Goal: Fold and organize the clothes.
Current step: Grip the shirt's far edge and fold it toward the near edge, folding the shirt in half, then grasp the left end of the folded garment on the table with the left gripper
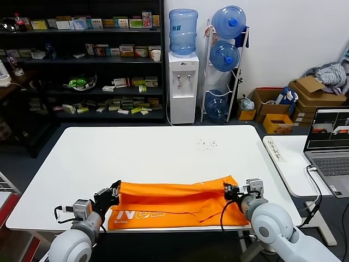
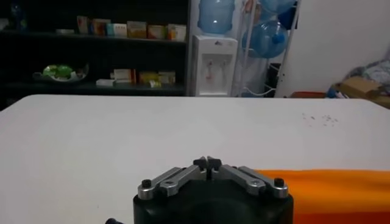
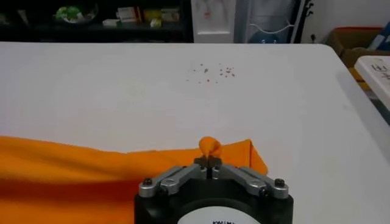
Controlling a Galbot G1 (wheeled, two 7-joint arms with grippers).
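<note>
We pinch the T-shirt at both ends: right gripper clamped on cloth, left gripper closed at the hem. Uneven pulling could skew our fold.

— What is the T-shirt like?
— Soft matt orange cloth, creased, with white print.
— And the tabletop?
— Smooth matt white. My left gripper and right gripper have brushed metal links on black plastic.

T-shirt lettering partly folded under
</note>
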